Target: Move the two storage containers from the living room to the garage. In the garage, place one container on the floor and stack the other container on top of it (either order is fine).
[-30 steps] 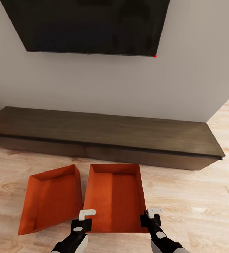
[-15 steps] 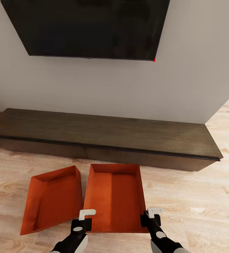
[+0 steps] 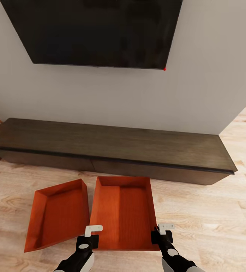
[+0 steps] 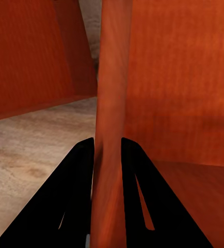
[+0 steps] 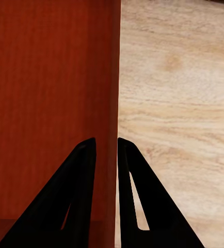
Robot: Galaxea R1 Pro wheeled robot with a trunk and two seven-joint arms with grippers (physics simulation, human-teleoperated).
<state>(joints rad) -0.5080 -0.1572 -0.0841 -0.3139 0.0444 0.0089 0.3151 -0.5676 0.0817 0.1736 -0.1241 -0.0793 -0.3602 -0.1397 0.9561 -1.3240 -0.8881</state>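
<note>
- Big black wall screen (image 3: 96, 32) up on the wall, way past both grippers.
- Long dark-brown bench (image 3: 111, 145) sits below it, beyond the bins on the wood plank floor (image 3: 209, 219).
- Held container (image 3: 123, 211) hangs between the two grippers, so it's in the living room.
- Second container (image 3: 58, 213) lies just outboard of the left gripper, tilted.
- Left gripper (image 4: 108, 155) is pinched on the held container's left wall, one finger each side.
- Right gripper (image 5: 107, 155) clamps the right wall the same way.
</note>
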